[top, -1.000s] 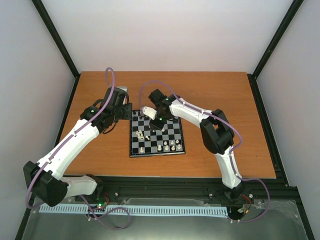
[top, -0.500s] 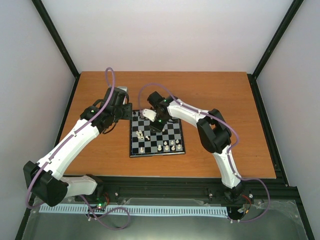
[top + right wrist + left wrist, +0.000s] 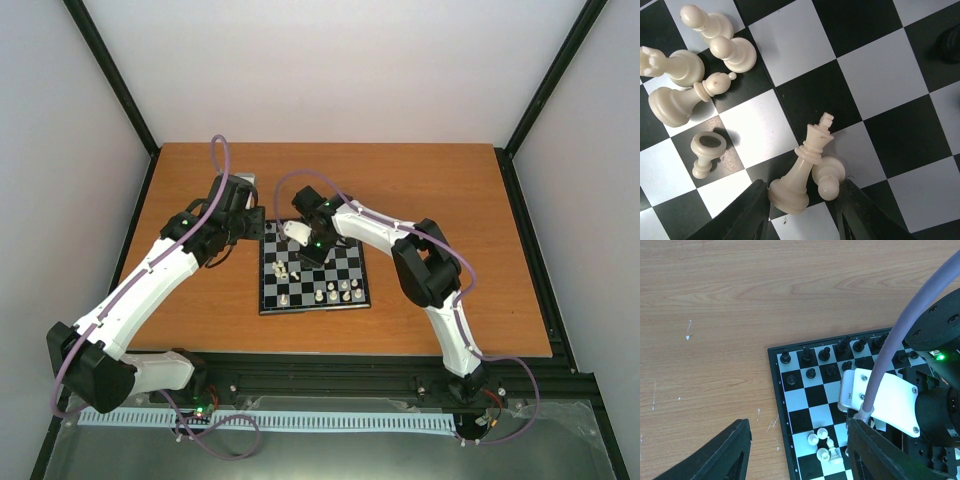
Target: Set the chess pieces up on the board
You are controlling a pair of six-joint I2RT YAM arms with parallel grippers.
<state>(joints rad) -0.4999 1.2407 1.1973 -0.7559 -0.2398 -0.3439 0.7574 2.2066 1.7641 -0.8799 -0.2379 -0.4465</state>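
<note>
The board point(image 3: 314, 309) lies mid-table. Black pieces point(image 3: 805, 356) stand in its far rows, and cream-white pieces point(image 3: 338, 295) stand near its front edge. My right gripper point(image 3: 306, 256) hangs low over the board, open. In the right wrist view its fingers straddle a tilted white king point(image 3: 805, 172) and a standing white pawn point(image 3: 829, 177), with the gripper point(image 3: 802, 215) right behind them. Several more white pieces point(image 3: 685, 100) cluster at upper left, some of them tipped. My left gripper point(image 3: 252, 222) is open and empty at the board's far left corner. In its own view the left gripper point(image 3: 795, 460) is above the board's left rim point(image 3: 781, 410).
The wooden table point(image 3: 430, 190) is bordered by a black frame and white walls. The right arm's wrist and purple cable point(image 3: 890, 365) cross the left wrist view over the board. A loose group of white pieces point(image 3: 822, 447) lies just beside that wrist.
The right wrist has shifted slightly lower over the board. The left arm has not moved.
</note>
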